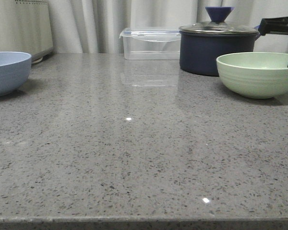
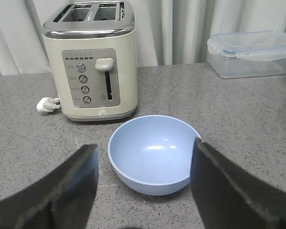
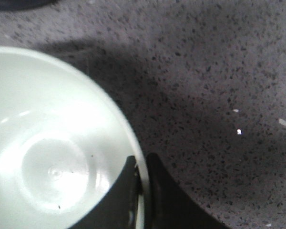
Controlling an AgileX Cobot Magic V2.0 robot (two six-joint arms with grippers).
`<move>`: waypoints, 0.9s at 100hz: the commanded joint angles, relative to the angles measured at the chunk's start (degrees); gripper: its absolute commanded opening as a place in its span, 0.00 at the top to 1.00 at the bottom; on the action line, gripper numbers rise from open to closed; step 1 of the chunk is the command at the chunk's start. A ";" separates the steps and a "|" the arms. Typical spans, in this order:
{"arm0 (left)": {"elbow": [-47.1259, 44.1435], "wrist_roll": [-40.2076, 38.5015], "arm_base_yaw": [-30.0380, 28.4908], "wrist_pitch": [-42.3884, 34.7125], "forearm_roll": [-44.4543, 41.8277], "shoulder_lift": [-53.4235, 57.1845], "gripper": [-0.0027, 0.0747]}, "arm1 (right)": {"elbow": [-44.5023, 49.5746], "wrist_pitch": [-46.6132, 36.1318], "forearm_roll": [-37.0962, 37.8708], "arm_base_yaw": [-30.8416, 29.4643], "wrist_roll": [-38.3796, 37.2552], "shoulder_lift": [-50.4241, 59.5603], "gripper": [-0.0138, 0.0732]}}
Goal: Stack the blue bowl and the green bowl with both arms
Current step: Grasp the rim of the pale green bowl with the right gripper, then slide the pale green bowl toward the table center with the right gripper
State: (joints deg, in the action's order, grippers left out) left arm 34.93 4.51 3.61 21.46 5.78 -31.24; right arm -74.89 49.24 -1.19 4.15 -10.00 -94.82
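The pale blue bowl (image 1: 7, 72) stands on the counter at the far left. In the left wrist view it (image 2: 152, 152) lies just beyond my left gripper (image 2: 144, 186), which is open and apart from it, with nothing between the fingers. The mint-green bowl (image 1: 257, 74) stands at the right. My right gripper (image 3: 142, 186) is shut on its rim, one finger inside the green bowl (image 3: 52, 143) and one outside. The right arm (image 1: 281, 25) shows black above that bowl at the frame's right edge. The left gripper is out of the front view.
A dark navy lidded saucepan (image 1: 216, 48) stands close behind the green bowl. A clear lidded box (image 1: 151, 43) sits at the back. A cream toaster (image 2: 93, 62) with its white plug (image 2: 46, 105) stands right behind the blue bowl. Curtains close the back.
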 commanded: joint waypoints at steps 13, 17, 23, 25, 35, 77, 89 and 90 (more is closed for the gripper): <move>1.58 -0.69 0.20 -4.53 0.59 -0.52 0.41 | -2.29 -0.63 0.86 -0.09 0.56 2.18 0.93; 1.58 -0.69 0.20 -4.53 0.59 -0.52 0.41 | -2.71 -0.29 0.15 0.21 0.71 2.60 0.93; 1.58 -0.69 0.20 -4.53 0.59 -0.52 0.41 | -3.38 0.13 -1.69 0.96 2.96 3.38 0.93; 1.58 -0.69 0.20 -4.53 0.59 -0.52 0.41 | -3.54 0.31 -2.56 1.21 3.61 3.54 0.93; 1.58 -0.69 0.20 -4.53 0.59 -0.52 0.41 | -5.08 1.71 -7.98 3.66 7.79 3.63 0.93; 1.58 -0.69 0.20 -4.15 0.59 -0.52 0.41 | -12.56 -2.08 -13.56 19.57 9.61 -3.88 0.93; 1.58 -0.69 0.20 -4.15 0.59 -0.52 0.41 | -16.05 -2.83 -14.02 21.87 9.61 -6.95 0.93; 1.58 -0.69 0.20 -4.15 0.59 -0.52 0.41 | -16.25 -2.83 -14.17 22.02 9.61 -7.08 0.93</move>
State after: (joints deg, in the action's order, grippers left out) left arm 34.93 4.51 3.61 21.46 5.78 -31.24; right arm -87.31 49.25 -14.05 25.28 -1.09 -103.21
